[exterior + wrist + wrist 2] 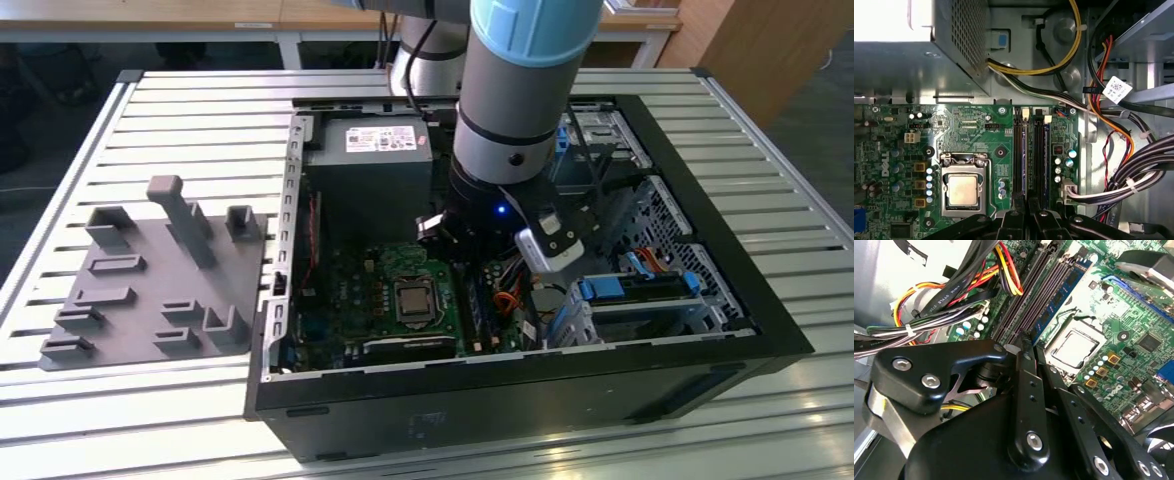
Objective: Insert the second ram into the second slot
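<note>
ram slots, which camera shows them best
The first wrist view: the ram slots lie face-on, nearly their whole length bare, ending at the pincer. The second wrist view shows them slanted, near ends hidden behind the pincer. In the exterior view they are a narrow strip beside the arm, partly covered.

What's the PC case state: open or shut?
Open. In the exterior view the case has no cover on its upward-facing side; the motherboard and CPU lie exposed, and the arm reaches down inside.
</note>
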You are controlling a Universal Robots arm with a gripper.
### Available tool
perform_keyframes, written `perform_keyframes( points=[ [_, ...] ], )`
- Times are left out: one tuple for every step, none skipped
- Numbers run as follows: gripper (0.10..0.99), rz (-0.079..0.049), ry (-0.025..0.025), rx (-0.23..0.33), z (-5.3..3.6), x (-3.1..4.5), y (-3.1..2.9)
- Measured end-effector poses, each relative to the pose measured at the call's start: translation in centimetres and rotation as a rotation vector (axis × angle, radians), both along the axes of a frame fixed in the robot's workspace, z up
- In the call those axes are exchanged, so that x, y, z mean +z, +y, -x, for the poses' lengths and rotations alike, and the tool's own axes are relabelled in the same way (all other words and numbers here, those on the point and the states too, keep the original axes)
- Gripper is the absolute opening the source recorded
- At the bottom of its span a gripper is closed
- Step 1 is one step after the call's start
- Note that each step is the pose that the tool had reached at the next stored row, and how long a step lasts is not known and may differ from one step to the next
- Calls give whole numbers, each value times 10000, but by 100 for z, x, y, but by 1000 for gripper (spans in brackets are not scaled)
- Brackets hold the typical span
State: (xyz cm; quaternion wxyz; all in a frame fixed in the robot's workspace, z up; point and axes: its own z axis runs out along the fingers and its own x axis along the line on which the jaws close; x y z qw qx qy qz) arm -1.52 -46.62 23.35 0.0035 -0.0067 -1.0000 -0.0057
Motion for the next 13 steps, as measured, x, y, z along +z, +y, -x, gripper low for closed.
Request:
perform_keyframes(
  points=[
    [141,-2,-1,0,0,-1,0],
    [141,-3,-1,0,0,-4,0],
    [141,-6,-2,0,0,-8,1],
    [141,-12,-3,0,0,-18,1],
    [141,-14,-1,-1,0,-29,1],
    [141,-20,-1,0,0,-45,0],
    [141,-23,-1,0,0,-62,0],
    [141,-23,-1,0,0,-81,1],
    [141,-22,0,-1,0,-99,1],
    [141,-24,-1,-3,-1,-118,1],
    [141,-23,-1,-4,-1,-133,2],
    [141,-23,0,-4,-2,-141,2],
    [141,-22,0,-4,-3,-142,2]
  ],
)
